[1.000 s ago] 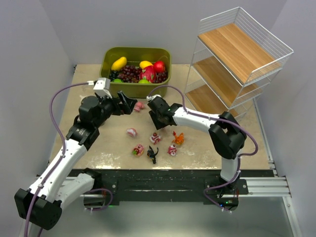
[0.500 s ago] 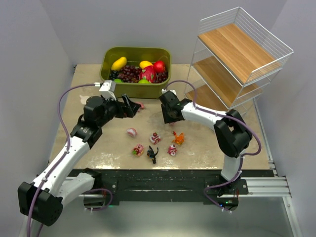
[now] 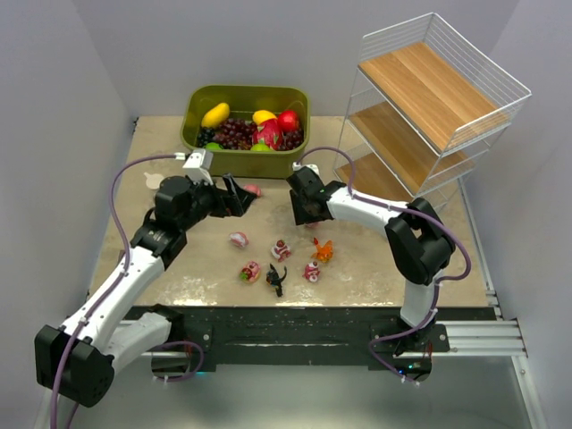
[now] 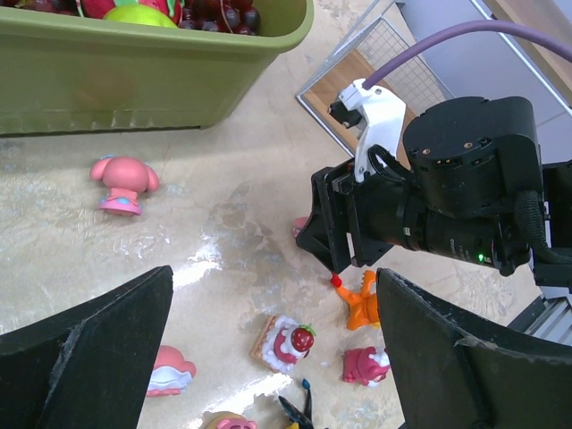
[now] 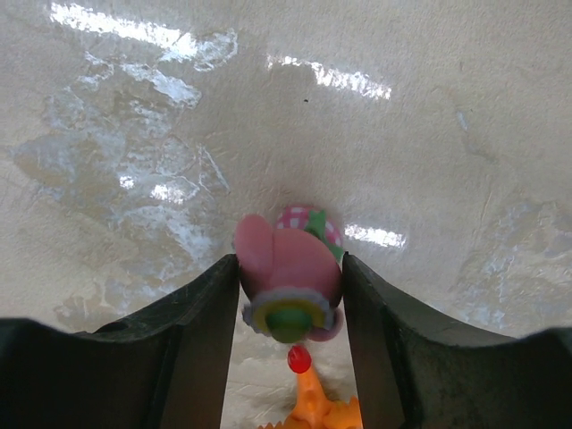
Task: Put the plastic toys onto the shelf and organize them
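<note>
Right gripper (image 5: 290,273): both fingers pressed against a rounded pink plastic toy (image 5: 288,255) with a green-and-white end, held just above the beige tabletop (image 5: 402,134), left of the white wire shelf (image 3: 429,116) with 3 wood tiers. 6 more small plastic toys (image 3: 281,250) lie nearer the arms, the orange creature (image 3: 323,251) closest. Left gripper (image 4: 274,295): spread wide, holding nothing, near a pink figurine (image 4: 121,183) beside the olive-green plastic bin (image 4: 134,80).

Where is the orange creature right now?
Top view: the orange creature sits on the table right of centre, just nearer than the right hand, with a pink-and-white toy beside it on the near side.
</note>
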You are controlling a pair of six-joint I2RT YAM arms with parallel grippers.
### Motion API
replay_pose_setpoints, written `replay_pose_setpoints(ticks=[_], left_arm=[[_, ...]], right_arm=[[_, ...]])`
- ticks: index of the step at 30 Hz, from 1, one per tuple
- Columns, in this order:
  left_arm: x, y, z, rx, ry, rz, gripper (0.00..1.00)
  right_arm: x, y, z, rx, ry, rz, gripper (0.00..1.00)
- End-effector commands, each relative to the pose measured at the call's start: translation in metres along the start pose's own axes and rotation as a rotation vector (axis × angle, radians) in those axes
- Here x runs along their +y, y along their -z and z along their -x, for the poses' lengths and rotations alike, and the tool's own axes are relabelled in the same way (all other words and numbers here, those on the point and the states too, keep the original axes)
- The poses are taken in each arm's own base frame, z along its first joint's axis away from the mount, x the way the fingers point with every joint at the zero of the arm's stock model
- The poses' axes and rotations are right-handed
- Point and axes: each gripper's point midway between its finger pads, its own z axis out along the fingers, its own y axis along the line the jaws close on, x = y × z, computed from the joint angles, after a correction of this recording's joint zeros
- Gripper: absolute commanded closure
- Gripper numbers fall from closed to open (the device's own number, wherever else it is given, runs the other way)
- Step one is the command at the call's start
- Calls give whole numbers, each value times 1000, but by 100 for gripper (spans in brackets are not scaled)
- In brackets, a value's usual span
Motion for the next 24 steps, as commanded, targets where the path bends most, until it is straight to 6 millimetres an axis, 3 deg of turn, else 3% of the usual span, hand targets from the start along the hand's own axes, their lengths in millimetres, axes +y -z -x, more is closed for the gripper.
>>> replay_pose_setpoints(ticks=[1,7,12,19,24], left_arm=[[-5,-3,11,-38,-2,-23,0],[-4,-5,10,-31,-7,-22,0],[-1,-10,10,-24,-5,-10,0],[3,-16,31,-87,-71,18,0],[-16,-25,30,-67,-158,-95,0]], right_arm=[[0,-3,7,-36,-24,-18,45],[1,-1,9,-41,-28,-7,36],[4,21,30,-104,-45,26,19],[8,74,65,-199,-75,102,12],[6,118,86,-271,-83,152,10]])
